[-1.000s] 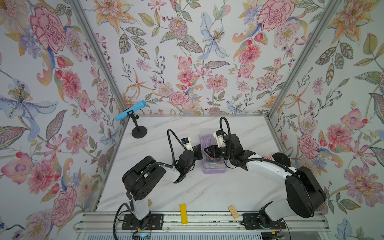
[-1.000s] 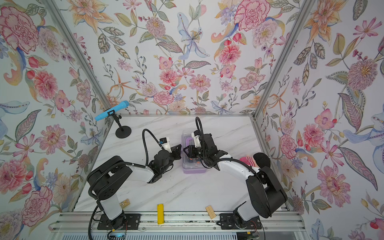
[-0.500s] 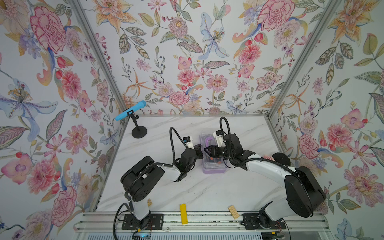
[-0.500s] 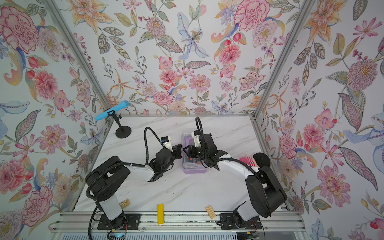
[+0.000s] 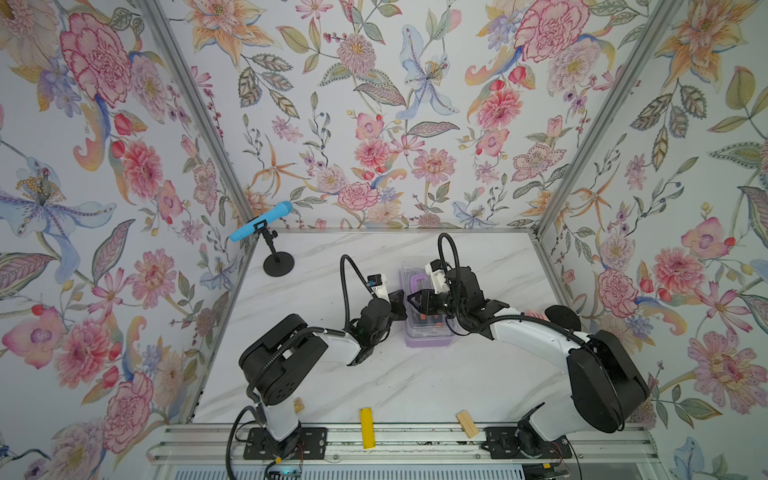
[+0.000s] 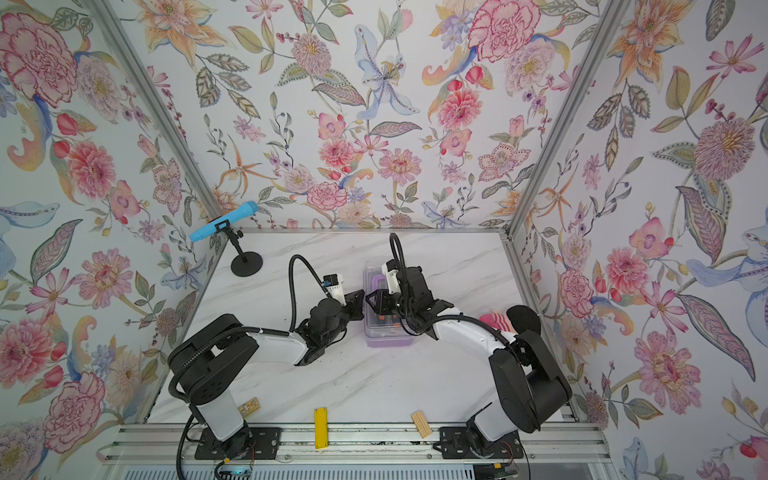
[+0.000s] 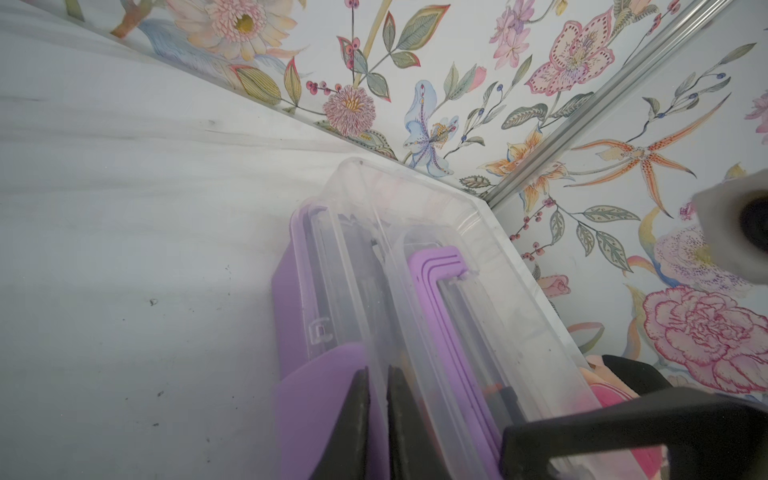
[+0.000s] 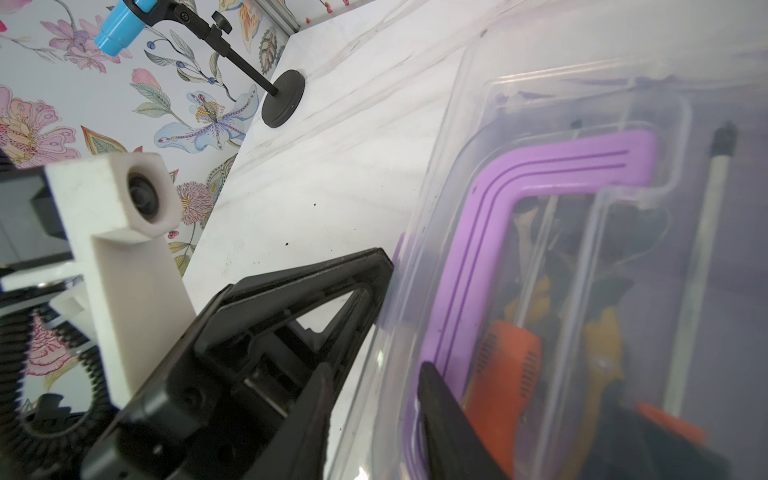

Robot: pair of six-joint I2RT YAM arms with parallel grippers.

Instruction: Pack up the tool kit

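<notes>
Left gripper (image 7: 377, 376), jaws nearly together, and right gripper (image 5: 417, 300), jaws parted, crowd one tool kit (image 5: 428, 340). Worktop's near edge: one yellow bar (image 5: 366, 428), one wooden block (image 5: 467, 424); far-left corner: one microphone (image 5: 260, 221).

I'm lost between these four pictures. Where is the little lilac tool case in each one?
In a top view: tool kit just below the picture's middle.
In a top view: tool kit again just below the middle.
Left wrist: tool kit close up, stretching away from the camera.
Right wrist: tool kit very close, filling much of the picture.
Shared landmark: its purple handle.
</notes>
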